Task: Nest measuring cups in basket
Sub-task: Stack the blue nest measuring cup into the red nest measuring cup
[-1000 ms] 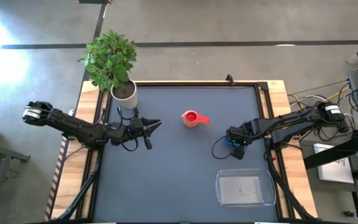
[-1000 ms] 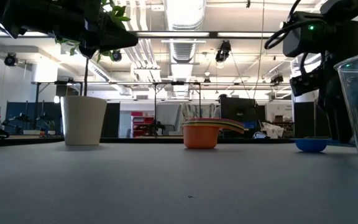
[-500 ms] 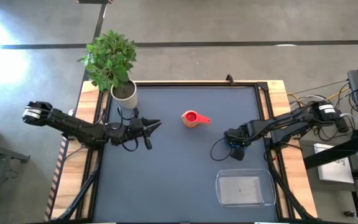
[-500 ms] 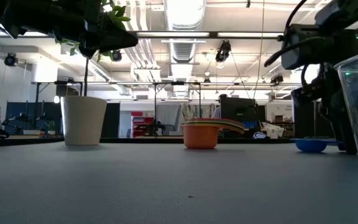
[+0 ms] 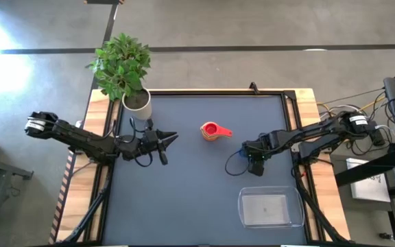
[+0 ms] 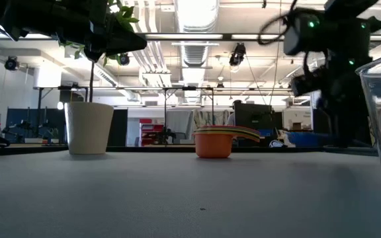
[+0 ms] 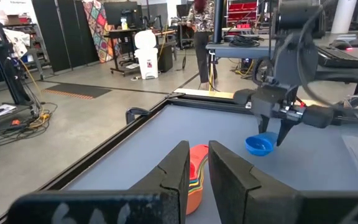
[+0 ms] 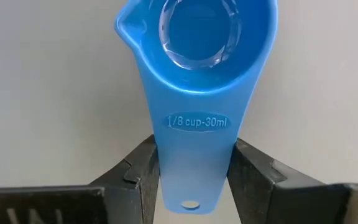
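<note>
A blue measuring cup [image 8: 197, 43], marked 1/8 cup, hangs just above the table right of centre, with my right gripper [image 8: 194, 180] shut on it; the left wrist view shows the cup [image 7: 260, 144] too. A nested stack of measuring cups, red on top [image 5: 211, 130] and orange at the bottom [image 6: 213, 144], stands on its base at the table's middle. The clear basket [image 5: 243, 207] rests on the table at the near right. My left gripper [image 5: 173, 136] hovers level and slightly open left of the stack. My right gripper pinches the blue cup's flat handle [image 8: 166, 163] by its two long edges, toward the free end with the hole. The fingers [image 8: 140, 169] come steeply from above and lie across the handle. The cup is level, bowl up, lifted just clear of the table.
A white pot [image 5: 137, 103] with a green plant stands at the table's far left corner, close behind my left arm. A raised black frame [image 5: 214, 92] runs round the dark table top. Bare table lies between the stack and the basket.
My right gripper has shut on the blue cup's handle, shifted a little toward the table's left edge and raised the cup off the table. The cup, which lay on the table a second ago, now hangs clear.
</note>
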{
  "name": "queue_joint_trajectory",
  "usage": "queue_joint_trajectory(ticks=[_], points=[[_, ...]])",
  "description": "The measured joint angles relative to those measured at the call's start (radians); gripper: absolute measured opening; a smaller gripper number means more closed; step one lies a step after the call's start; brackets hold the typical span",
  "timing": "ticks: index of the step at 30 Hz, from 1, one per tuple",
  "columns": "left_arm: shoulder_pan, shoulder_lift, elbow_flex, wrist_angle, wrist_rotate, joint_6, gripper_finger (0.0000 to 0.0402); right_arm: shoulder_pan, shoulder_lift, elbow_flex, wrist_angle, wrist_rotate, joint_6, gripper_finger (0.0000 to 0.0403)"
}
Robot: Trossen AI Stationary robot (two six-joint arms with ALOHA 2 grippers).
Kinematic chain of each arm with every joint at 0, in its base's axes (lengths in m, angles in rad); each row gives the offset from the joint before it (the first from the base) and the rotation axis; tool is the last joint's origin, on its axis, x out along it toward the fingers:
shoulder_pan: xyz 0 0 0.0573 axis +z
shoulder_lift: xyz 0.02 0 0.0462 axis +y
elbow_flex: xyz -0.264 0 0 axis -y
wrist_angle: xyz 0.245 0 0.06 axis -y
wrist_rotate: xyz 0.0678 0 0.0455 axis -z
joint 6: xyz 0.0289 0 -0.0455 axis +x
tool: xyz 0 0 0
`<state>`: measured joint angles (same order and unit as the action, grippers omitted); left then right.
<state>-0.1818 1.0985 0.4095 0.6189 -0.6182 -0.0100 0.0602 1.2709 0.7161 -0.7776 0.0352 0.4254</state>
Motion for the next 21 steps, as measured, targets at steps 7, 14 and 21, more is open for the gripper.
queue_joint_trajectory(ticks=[7, 14, 21], points=[[0.0, 0.0, 0.0, 0.0, 0.0, -0.018, 0.004, -0.002, 0.001, 0.139, 0.001, 0.101, -0.11, 0.0149], [0.0, 0.0, 0.0, -0.008, 0.001, -0.06, 0.004, -0.068, 0.05, 0.289, 0.006, 0.126, -0.252, 0.0144], [0.0, 0.0, 0.0, -0.011, 0.003, -0.082, 0.004, -0.175, 0.183, 0.433, 0.001, 0.107, -0.426, 0.0149]])
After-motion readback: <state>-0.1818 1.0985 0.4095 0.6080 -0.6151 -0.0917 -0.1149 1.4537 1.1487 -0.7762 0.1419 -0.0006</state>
